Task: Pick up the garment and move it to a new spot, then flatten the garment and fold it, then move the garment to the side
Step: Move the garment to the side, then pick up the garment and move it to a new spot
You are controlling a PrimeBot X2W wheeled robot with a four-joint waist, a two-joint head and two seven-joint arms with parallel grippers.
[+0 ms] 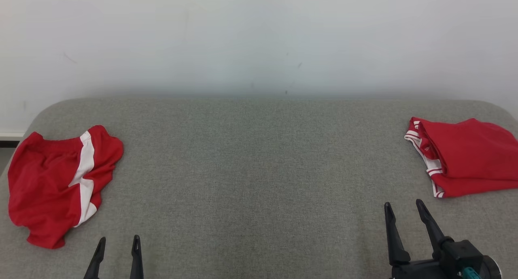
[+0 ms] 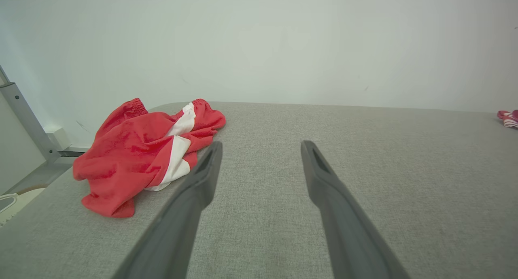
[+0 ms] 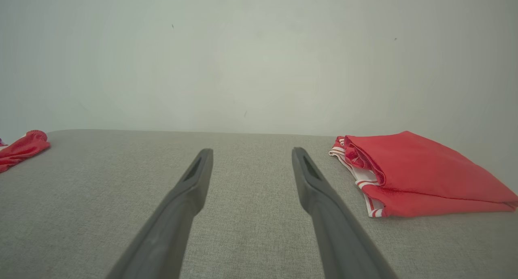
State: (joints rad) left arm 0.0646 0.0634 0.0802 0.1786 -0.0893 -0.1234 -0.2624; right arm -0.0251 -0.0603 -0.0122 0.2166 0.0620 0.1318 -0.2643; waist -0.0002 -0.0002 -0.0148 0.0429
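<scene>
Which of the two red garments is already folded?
The red garment on the robot's right: it lies in a neat flat stack with thin white trim. The left red garment, with a broad white stripe, is crumpled.

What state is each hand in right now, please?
Left hand: open, holding nothing.
Right hand: open, holding nothing.

Grey fabric-covered table (image 1: 259, 169), plain white wall (image 1: 259, 36) behind, grey metal post (image 2: 26, 117) beside it
</scene>
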